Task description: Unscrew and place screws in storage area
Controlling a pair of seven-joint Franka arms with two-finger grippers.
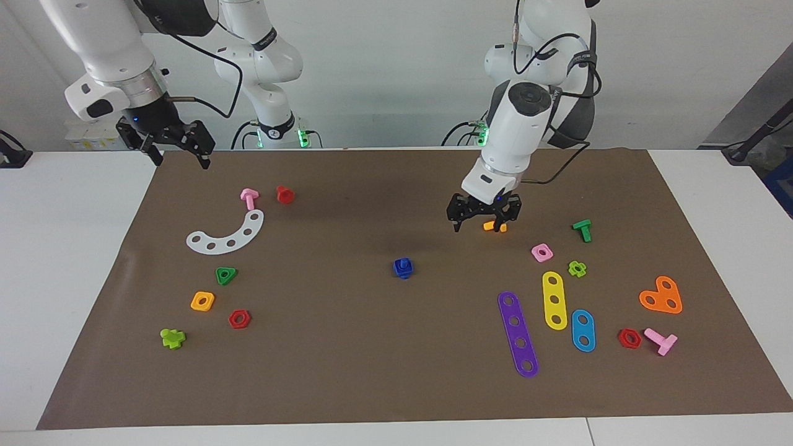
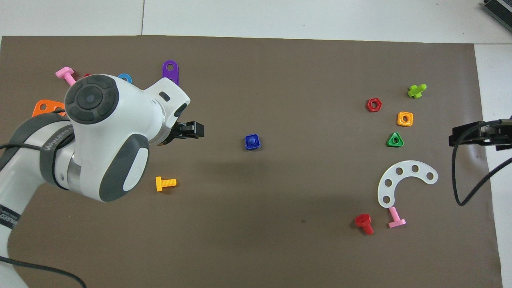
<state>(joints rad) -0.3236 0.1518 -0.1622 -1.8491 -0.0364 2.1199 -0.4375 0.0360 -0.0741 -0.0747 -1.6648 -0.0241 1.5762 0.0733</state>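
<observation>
Item: small dark-blue plastic toy bolt screwed into its blue square nut [image 1: 403,267], upright near the middle of the brown mat [image 1: 372,371] on the counter, untouched.

Left hand [image 1: 484,218]: released, fingers spread, holding nothing; raised over the mat beside the orange T-shaped plastic bolt [image 2: 165,183], toward the left arm's end from the blue bolt.

Right hand [image 1: 176,152]: released, empty, waiting over the mat's edge at the right arm's end.

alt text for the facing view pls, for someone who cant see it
The left gripper, open, hangs over the brown mat near an orange bolt, short of the blue bolt and nut at the mat's middle. The right gripper waits open at the mat's edge; colourful toy parts lie toward both ends.
</observation>
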